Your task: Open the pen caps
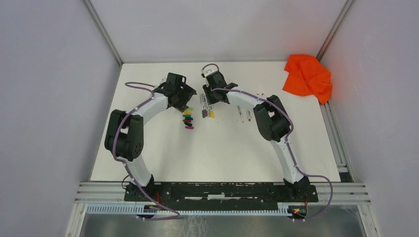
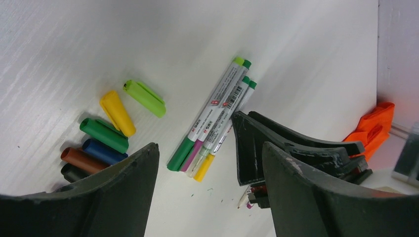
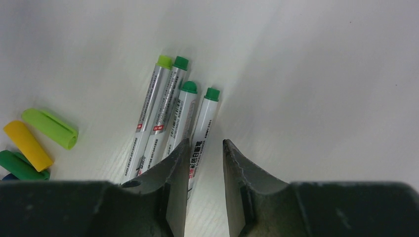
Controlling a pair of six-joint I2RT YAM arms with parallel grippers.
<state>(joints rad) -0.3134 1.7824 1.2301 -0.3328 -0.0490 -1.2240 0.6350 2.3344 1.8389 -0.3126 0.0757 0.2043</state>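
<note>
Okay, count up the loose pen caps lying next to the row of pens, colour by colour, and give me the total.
Lime green cap: 1
Yellow cap: 1
Dark green cap: 1
Blue cap: 1
Reddish-brown cap: 1
Near-black cap: 1
Magenta cap: 1
Total: 7 loose caps in view

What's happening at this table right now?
Two robot arms are uncapping marker pens. The left gripper, jaws wide open and empty, hangs beside a cluster of loose stubby plastic caps in lime green, yellow, dark green and other colours. The right gripper, jaws apart with nothing between them, is over four grey-white marker pens lying side by side on the white table. Neither arm holds anything.
</note>
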